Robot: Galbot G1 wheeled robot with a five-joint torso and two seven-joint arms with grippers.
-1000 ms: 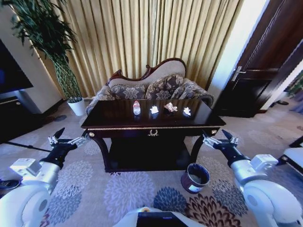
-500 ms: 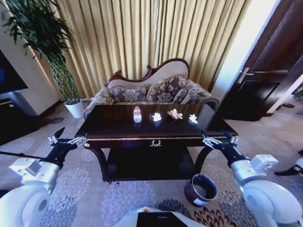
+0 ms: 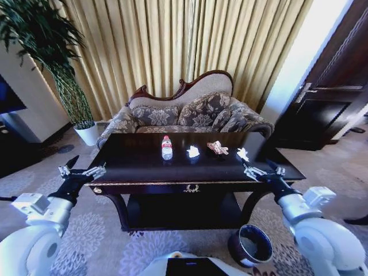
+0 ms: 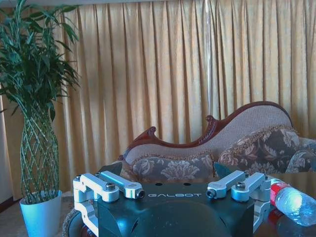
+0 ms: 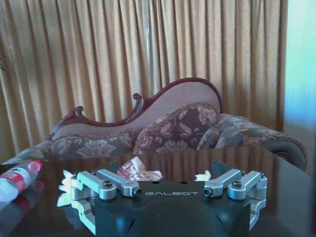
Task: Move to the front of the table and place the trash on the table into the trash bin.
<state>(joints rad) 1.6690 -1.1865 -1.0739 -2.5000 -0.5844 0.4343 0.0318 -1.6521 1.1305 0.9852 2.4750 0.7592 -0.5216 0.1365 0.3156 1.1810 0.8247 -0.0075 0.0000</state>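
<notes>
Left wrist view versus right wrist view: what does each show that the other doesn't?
Left wrist alone: the plant in its white pot, and the open left gripper. Right wrist alone: the reddish wrapper, white paper on the dark table, and the open right gripper. Both: the red-capped bottle standing on the table, the sofa and the gold curtains.

Likely living room, sofa (image 3: 184,112), curtains (image 3: 172,46), plant (image 3: 52,52)
</notes>
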